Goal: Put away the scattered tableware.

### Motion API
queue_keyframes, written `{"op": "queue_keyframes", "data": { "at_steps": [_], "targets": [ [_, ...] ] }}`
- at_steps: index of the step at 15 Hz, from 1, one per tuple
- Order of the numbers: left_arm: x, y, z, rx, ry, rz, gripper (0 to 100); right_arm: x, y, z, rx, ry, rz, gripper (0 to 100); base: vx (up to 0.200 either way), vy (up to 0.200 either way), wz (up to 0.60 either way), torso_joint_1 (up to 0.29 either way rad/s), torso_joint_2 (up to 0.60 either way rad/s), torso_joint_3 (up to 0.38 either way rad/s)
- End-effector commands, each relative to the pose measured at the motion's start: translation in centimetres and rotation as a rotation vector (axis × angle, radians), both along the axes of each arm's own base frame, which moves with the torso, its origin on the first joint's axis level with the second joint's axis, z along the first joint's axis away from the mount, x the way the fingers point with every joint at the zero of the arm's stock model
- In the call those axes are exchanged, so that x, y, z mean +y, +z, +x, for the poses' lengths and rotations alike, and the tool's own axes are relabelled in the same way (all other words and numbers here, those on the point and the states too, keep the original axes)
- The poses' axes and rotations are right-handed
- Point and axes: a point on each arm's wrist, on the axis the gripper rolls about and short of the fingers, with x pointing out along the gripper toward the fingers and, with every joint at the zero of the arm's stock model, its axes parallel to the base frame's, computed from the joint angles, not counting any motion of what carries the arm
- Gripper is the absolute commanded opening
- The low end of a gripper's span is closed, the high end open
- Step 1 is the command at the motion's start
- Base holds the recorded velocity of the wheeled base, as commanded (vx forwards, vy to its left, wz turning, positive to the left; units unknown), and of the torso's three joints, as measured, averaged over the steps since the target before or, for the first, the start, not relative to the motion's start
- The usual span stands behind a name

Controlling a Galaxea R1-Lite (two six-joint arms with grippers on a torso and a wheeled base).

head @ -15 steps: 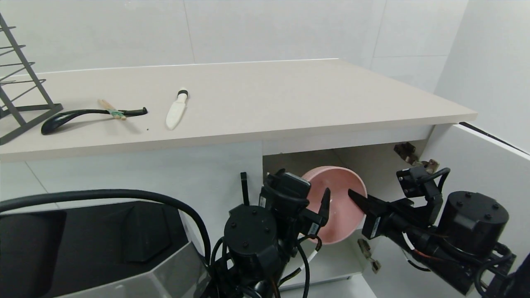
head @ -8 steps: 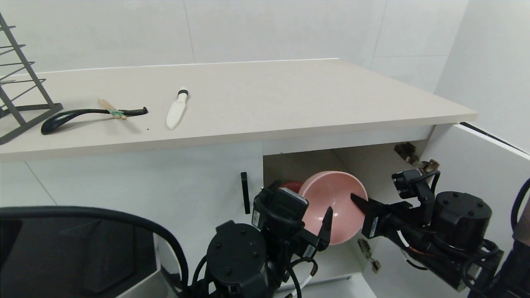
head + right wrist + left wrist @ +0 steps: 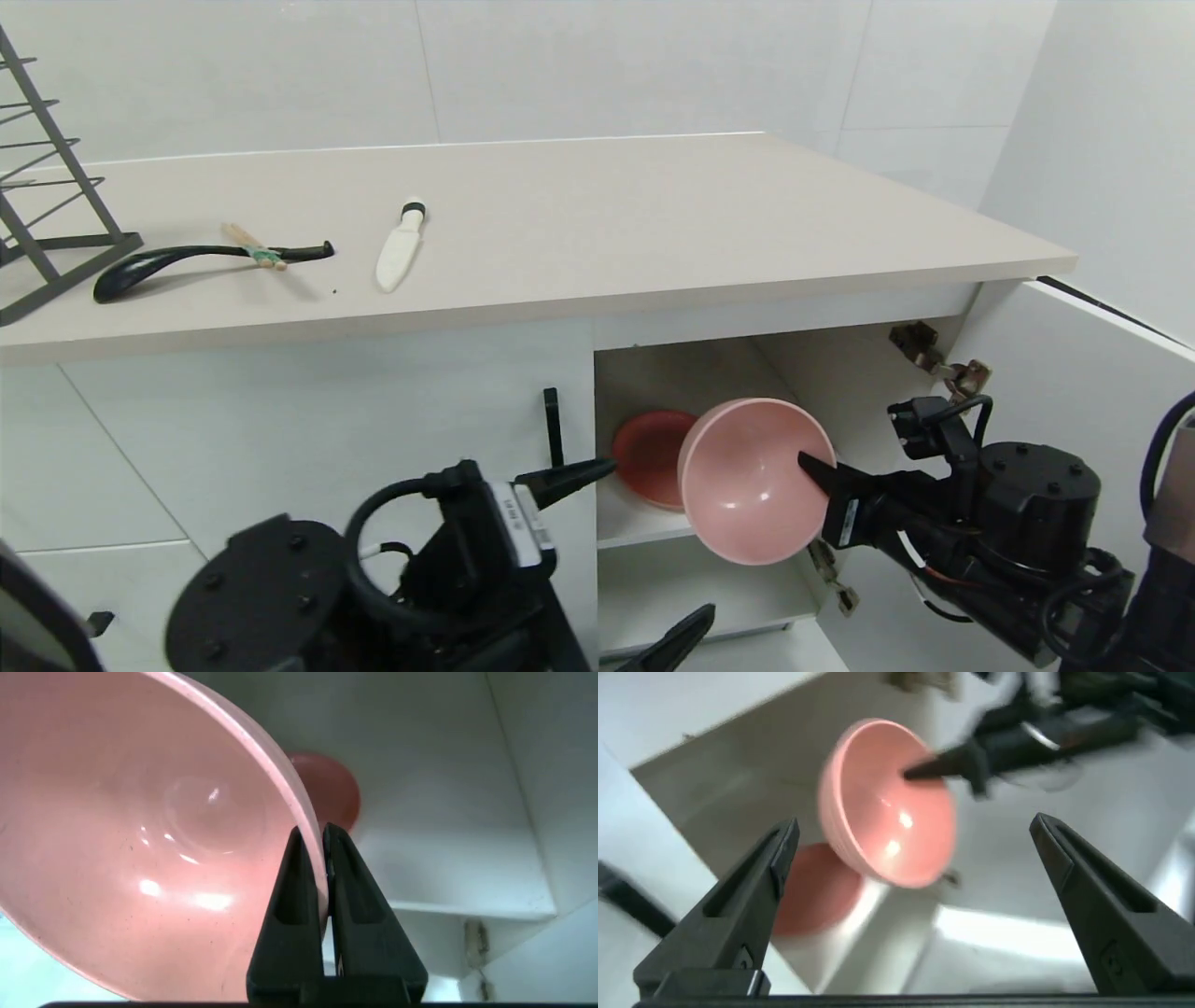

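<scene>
Pink and glossy, the bowl point(image 3: 747, 481) looks rigid, thin-walled and fairly light, but smooth enough to slip and probably breakable if knocked on the cabinet point(image 3: 644, 527) frame. Its rim is the natural place to take hold, one finger inside the wall and one outside. That is how the right gripper point(image 3: 313, 840) has it: the jaws are pressed together on the rim, pinching the thin wall between them. Such a one-sided edge grip leaves the bowl hanging tipped on its side, so I judge it could swivel in the pinch if jolted. The bowl is held in the air in front of the cabinet's open mouth, level with the upper shelf and not resting on it. The left gripper point(image 3: 915, 829) sits lower, before the cabinet, jaws spread wide and holding nothing. A red dish point(image 3: 649, 453) lies on the shelf inside. On the counter above the cabinet, off to the left, lie a black ladle point(image 3: 187, 259), chopsticks point(image 3: 252, 247) and a white knife point(image 3: 400, 247).
</scene>
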Motion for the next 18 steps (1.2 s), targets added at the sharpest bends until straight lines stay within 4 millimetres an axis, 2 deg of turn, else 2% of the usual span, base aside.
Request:
{"op": "queue_keyframes", "data": {
  "at_steps": [1, 4, 7, 8, 13, 14, 18],
  "targets": [
    [4.5, 1.2, -0.1, -0.039, -0.050, -0.012, 100, -0.2, -0.1, -0.5, 0.031, -0.014, 0.038, 0, 0.000, 0.000, 0.00, 0.000, 0.00, 0.000],
    [5.4, 0.8, -0.2, -0.023, -0.070, 0.005, 100, -0.1, -0.2, -0.3, 0.047, -0.027, 0.079, 0, 0.000, 0.000, 0.00, 0.000, 0.00, 0.000],
    [6.5, 0.1, -1.4, 0.007, -0.077, 0.035, 100, 0.2, -1.0, 0.5, 0.070, -0.036, 0.088, 0, 0.000, 0.000, 0.00, 0.000, 0.00, 0.000],
    [7.0, 0.4, -1.9, -0.002, -0.073, 0.027, 100, 0.5, -1.6, 1.2, 0.074, -0.039, 0.086, 0, 0.000, 0.000, 0.00, 0.000, 0.00, 0.000],
    [7.5, 1.1, -2.2, -0.027, -0.044, -0.002, 100, 2.5, -4.2, 4.9, 0.061, -0.028, 0.079, 0, 0.000, 0.000, 0.00, 0.000, 0.00, 0.000],
    [7.7, 1.5, -2.4, -0.037, -0.041, -0.021, 100, 3.0, -5.4, 5.8, 0.071, -0.029, 0.074, 0, 0.000, 0.000, 0.00, 0.000, 0.00, 0.000],
    [8.6, 3.0, -3.2, -0.102, -0.019, -0.082, 100, 3.7, -8.3, 7.5, 0.079, -0.019, 0.021, 0, 0.000, 0.000, 0.00, 0.000, 0.00, 0.000]
  ]
}}
